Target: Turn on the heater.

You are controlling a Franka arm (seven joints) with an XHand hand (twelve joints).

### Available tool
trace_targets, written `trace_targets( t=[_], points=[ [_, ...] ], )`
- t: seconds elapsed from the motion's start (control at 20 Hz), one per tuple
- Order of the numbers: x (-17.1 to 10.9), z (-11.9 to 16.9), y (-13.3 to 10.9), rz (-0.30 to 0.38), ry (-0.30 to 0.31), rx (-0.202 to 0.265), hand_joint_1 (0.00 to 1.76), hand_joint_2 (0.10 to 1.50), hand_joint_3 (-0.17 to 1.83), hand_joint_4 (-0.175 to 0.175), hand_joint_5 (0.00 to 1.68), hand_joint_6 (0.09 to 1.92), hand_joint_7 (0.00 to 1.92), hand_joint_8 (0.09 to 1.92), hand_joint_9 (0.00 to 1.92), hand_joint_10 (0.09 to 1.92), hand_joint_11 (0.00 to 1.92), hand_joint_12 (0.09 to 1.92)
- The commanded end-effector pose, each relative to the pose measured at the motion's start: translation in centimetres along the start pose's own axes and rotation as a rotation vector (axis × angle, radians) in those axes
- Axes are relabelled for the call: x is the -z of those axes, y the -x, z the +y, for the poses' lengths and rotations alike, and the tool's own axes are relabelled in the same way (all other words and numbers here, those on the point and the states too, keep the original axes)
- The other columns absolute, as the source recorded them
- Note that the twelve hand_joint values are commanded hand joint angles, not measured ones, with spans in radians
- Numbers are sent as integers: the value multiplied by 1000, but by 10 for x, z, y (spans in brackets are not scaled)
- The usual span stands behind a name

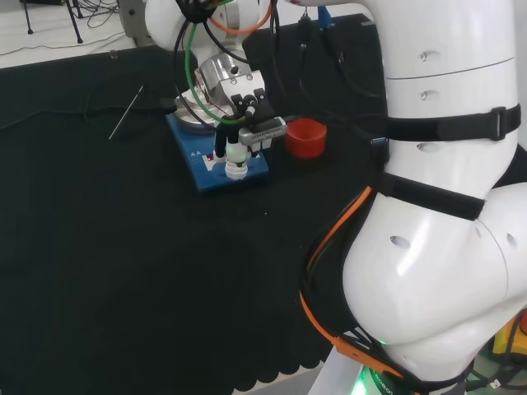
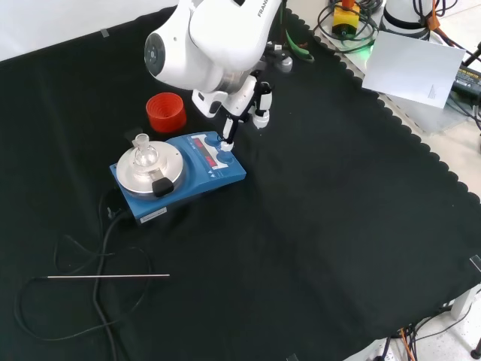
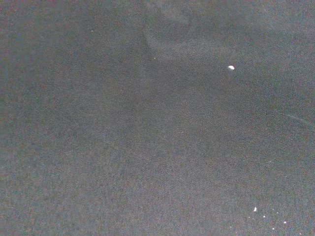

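Observation:
The heater (image 2: 180,171) is a flat blue box with a round silver plate and a red-marked control panel at its front. A small clear glass flask (image 2: 144,155) stands on the plate. In the front view the hand (image 2: 246,99) hangs over the panel end, and one straight dark finger (image 2: 227,132) reaches down to the blue knob (image 2: 223,147). In the head view the hand (image 1: 244,115) is above the heater (image 1: 206,169), with a white fingertip (image 1: 236,164) down on the panel. Nothing is held.
A red ribbed ring (image 2: 165,113) stands just beyond the heater, also seen as the red ring (image 1: 305,137) beside the hand. A thin metal rod (image 2: 109,276) and the heater's black cable (image 2: 105,233) lie on the cloth. The wrist view looks at black cloth (image 3: 157,128).

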State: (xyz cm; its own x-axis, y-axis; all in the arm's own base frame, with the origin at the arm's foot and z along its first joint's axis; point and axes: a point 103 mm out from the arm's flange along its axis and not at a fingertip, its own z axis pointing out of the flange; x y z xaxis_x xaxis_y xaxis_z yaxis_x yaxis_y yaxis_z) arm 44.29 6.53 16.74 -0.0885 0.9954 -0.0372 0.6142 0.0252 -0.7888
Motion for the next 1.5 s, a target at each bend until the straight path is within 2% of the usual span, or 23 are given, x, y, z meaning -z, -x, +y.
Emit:
trace_targets(
  t=[0.05,0.7,1.5],
  points=[
    [-2,4,3,3,-3,-10,1449,1250,-175,3,255,87,1579,1920,1809,1816,1920,1545],
    [-6,9,3,14,20,-10,1448,1250,-175,3,261,87,1579,1920,1811,1813,1920,1549],
    [-8,16,2,16,10,-14,1448,1247,-175,1,274,87,1582,1920,1813,1810,1920,1553]
  ],
)
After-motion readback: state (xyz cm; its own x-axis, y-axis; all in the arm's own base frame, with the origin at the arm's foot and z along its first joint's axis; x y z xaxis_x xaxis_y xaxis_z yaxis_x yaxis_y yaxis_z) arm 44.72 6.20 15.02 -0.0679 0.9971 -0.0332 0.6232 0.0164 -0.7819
